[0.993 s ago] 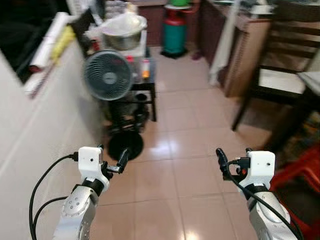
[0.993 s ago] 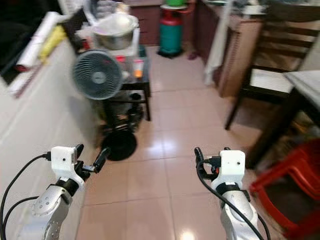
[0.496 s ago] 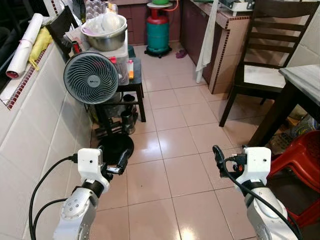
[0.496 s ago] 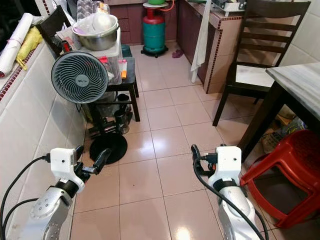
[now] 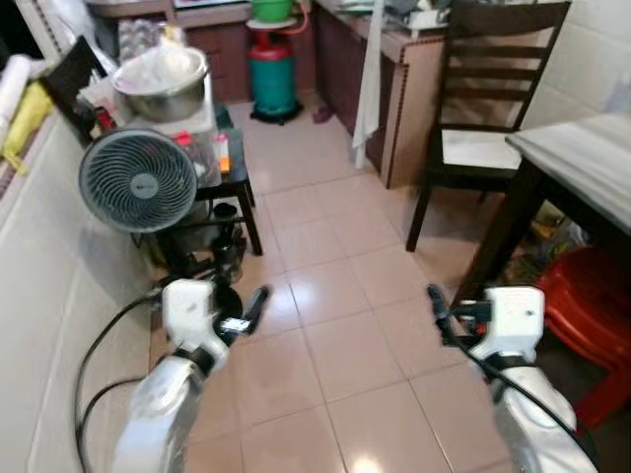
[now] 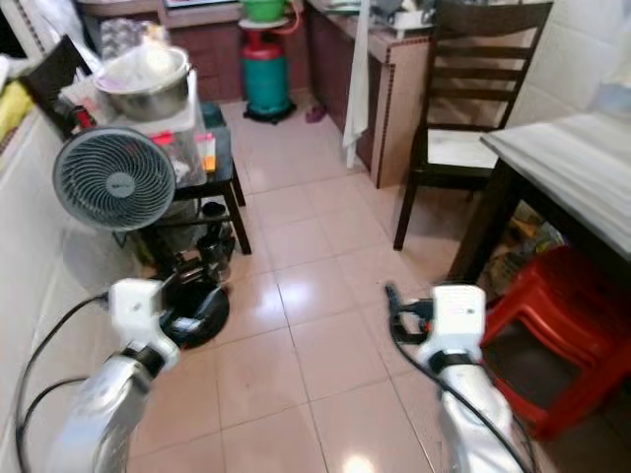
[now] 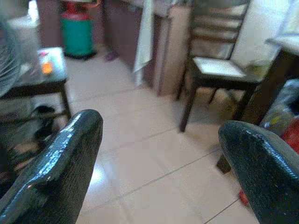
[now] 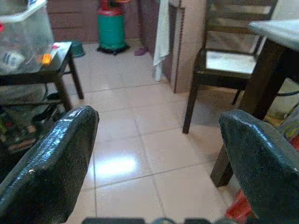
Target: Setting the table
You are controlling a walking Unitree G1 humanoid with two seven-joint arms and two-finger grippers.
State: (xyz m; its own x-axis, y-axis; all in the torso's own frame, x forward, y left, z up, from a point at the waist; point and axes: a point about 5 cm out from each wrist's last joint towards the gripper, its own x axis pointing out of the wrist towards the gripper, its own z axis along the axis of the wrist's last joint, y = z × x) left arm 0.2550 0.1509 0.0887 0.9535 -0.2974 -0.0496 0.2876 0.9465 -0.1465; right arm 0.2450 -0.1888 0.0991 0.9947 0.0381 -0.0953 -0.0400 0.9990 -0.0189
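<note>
Key relation: the dark-legged table with a pale stone top (image 5: pixel 577 158) lies ahead and to the robot's right, its near edge running away from the robot along that side; the right gripper (image 5: pixel 436 301) is the nearer of the two, so I judge the coming move to be a turn or step to the right.
Task's thing: no plates, cups or cutlery can be made out; the tabletop part in view looks bare, so the setting seems not yet begun.
Floor: glossy beige tiled floor (image 5: pixel 325 246) lies between the robot and the table.
Chair: one dark wooden slat-back chair with a pale seat (image 6: pixel 463 108), at the table's far end, beside the tiled counter (image 5: pixel 404 59).
Stool: one red plastic stool (image 6: pixel 557 325), partly under the table's near edge, just right of the right arm.
Fan: one grey round floor fan (image 5: pixel 138 182), ahead to the left, against a small black side table (image 5: pixel 229 182).
Gas cylinder: one green cylinder with a red top (image 5: pixel 273 74), far down the passage.
Bowl: one large steel bowl (image 5: pixel 163 84) on the clutter behind the fan.
Towel: one white cloth (image 6: pixel 357 69) hanging off the counter.
Grippers: two, both held out at about table-top height.
Left gripper (image 5: pixel 258 301): fingers (image 7: pixel 60 158) spread wide, nothing between them.
Right gripper: fingers (image 8: pixel 56 158) likewise parted and empty.
</note>
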